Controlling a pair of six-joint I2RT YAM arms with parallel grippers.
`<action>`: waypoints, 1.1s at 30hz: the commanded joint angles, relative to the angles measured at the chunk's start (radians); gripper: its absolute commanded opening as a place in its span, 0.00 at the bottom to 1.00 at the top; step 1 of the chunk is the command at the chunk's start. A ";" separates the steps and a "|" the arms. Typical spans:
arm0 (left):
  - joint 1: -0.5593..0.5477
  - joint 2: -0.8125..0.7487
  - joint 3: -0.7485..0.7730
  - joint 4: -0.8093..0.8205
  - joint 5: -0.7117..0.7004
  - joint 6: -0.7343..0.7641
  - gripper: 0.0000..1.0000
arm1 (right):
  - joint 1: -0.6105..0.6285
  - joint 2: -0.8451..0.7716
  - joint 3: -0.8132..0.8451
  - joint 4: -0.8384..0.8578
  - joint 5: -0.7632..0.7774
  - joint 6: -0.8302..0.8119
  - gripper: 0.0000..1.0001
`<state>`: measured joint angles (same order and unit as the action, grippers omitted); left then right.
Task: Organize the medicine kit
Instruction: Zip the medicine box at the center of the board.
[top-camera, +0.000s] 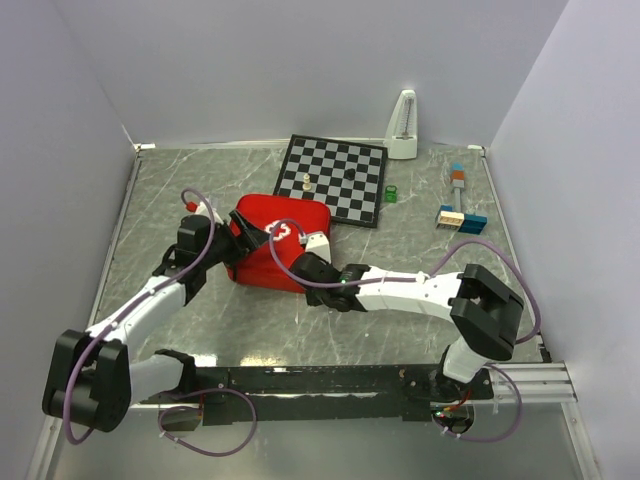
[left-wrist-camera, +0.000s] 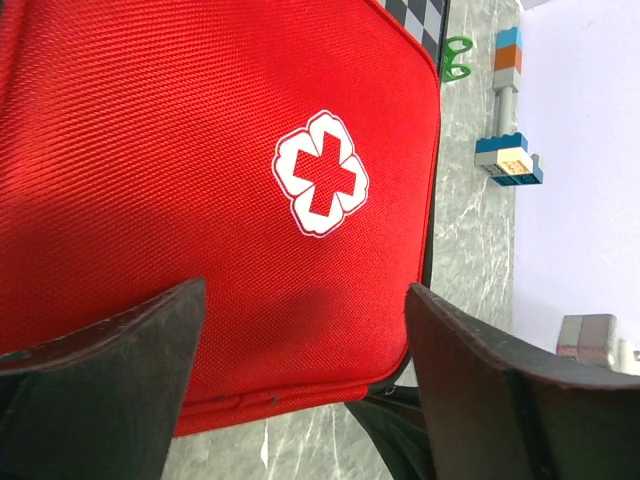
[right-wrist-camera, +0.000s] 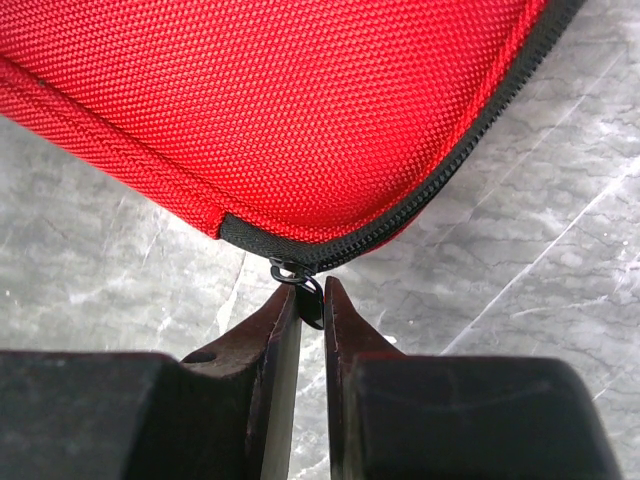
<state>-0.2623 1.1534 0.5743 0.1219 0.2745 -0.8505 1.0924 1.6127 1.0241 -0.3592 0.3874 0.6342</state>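
The medicine kit (top-camera: 270, 262) lies zipped on the marble table, a red fabric case with its white cross emblem (left-wrist-camera: 320, 172) facing up. My left gripper (top-camera: 240, 226) is at the kit's left edge; in the left wrist view the left gripper (left-wrist-camera: 306, 290) stands wide open over a corner of the red medicine kit (left-wrist-camera: 180, 150), holding nothing. My right gripper (top-camera: 303, 262) is at the kit's near side. The right wrist view shows the right gripper (right-wrist-camera: 312, 285) shut on the black zipper pull (right-wrist-camera: 310, 303) at a corner of the medicine kit (right-wrist-camera: 300, 100).
Behind the kit lies a black-and-white chessboard (top-camera: 350, 185) with a pale chess piece (top-camera: 306, 183) on it. A white metronome (top-camera: 403, 127) stands at the back wall. A small green object (top-camera: 391, 193) and coloured blocks (top-camera: 460, 215) lie to the right.
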 joint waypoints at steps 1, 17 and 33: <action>0.001 -0.099 -0.010 -0.082 -0.055 -0.022 0.90 | 0.001 -0.063 -0.030 -0.034 -0.035 -0.039 0.00; -0.022 -0.601 -0.270 -0.372 -0.054 -0.357 0.96 | 0.126 0.001 0.139 -0.081 -0.108 -0.011 0.00; -0.022 -0.391 -0.324 -0.164 -0.063 -0.363 0.97 | 0.031 -0.166 -0.068 -0.141 -0.028 -0.047 0.00</action>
<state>-0.2829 0.7128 0.2317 -0.1616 0.2306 -1.1831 1.1728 1.5261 1.0153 -0.4492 0.3000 0.6155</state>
